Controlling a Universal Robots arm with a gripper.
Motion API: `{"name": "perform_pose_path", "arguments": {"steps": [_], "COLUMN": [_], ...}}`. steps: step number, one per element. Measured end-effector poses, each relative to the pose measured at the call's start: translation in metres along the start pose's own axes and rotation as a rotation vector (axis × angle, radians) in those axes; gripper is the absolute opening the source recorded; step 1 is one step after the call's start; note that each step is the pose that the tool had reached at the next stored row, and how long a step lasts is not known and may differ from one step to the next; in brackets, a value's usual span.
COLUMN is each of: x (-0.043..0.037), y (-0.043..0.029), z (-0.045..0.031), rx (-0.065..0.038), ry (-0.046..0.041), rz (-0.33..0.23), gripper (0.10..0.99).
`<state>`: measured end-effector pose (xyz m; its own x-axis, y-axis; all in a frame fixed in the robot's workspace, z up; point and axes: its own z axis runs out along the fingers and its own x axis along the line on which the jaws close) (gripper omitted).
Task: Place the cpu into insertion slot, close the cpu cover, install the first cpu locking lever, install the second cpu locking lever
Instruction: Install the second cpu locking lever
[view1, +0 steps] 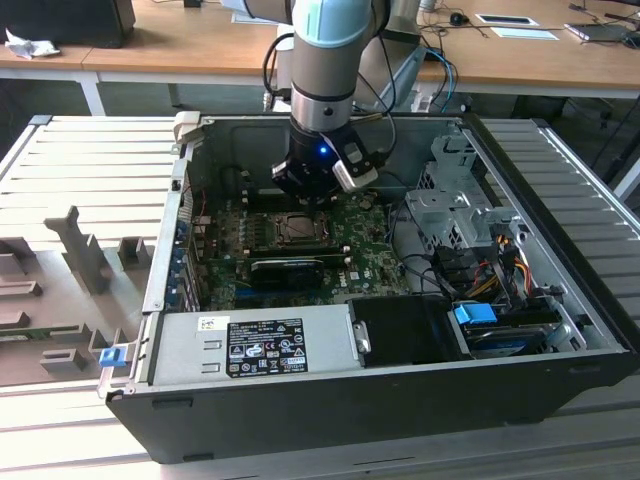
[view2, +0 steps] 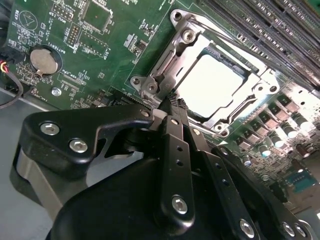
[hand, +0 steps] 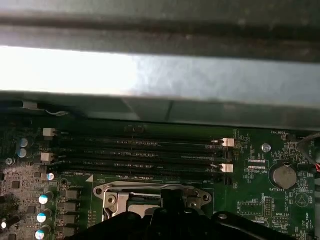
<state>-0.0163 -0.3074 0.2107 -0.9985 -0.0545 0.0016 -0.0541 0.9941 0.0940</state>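
Black gripper (view2: 172, 102) fingers are pressed together, holding nothing, their tips at the edge of the cpu cover (view2: 165, 57). That cover lies flat over the socket, framing the pale cpu (view2: 212, 82) seated inside its window.

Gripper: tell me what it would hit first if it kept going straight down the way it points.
Probably the cpu cover at the socket's edge: in the second wrist view the gripper has its jaws together, tips by the frame beside the cpu. Depth is unclear.
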Motion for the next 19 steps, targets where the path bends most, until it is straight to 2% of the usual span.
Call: {"name": "perform_pose_path", "arguments": {"steps": [9, 12, 17, 19], "x": [0.0006, 0.0006, 0.0006, 0.0006], "y": [-0.0100, -0.0094, -0.0076, -0.0082], "z": [-0.0022, -0.0087, -0.0286, -0.0312], "rx": [0.000, -0.001, 0.000, -0.001], "ry": [0.0000, 0.0001, 0.0001, 0.0002], "rz": [0.000, 0.000, 0.000, 0.000], "gripper": [0.106, 0.106, 0.106, 0.106]}}
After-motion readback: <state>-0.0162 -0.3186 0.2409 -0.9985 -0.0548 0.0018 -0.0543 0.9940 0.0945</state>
